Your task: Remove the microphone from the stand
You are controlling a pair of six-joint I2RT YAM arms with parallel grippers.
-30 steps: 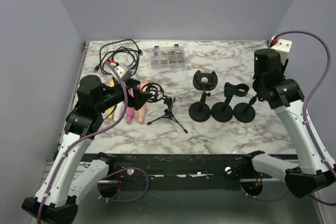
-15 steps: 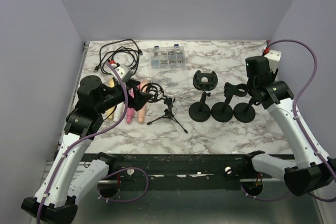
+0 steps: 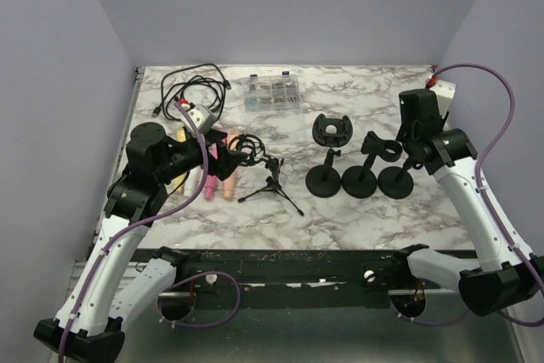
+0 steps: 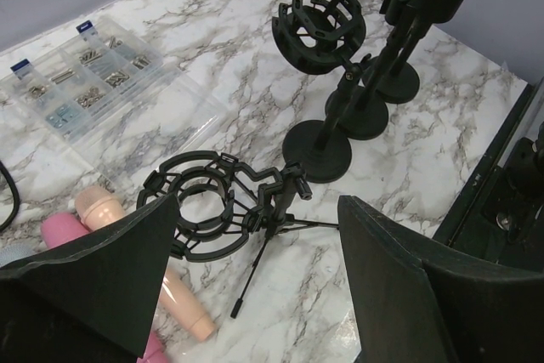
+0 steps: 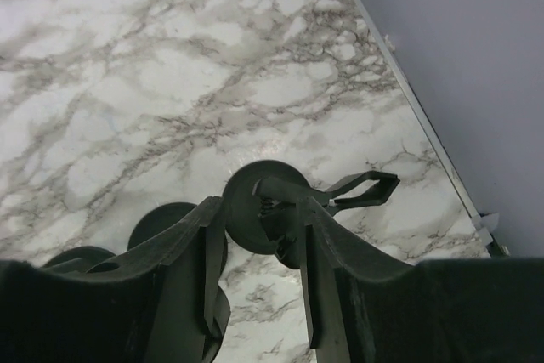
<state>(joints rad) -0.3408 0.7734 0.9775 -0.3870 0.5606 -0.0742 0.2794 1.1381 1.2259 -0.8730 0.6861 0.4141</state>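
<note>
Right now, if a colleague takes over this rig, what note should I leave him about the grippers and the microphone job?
Left gripper: open, facing the tripod stand's shock mount, which looks empty.
Right gripper: straddles the clip of the rightmost round stand; whether it is pressing on the clip cannot be judged.
Microphones: the pink microphone and peach microphone lie on the table beside the tripod.
Done: no stand in view seems to hold a microphone.
To do: confirm that, then probably back both arms away.
</note>
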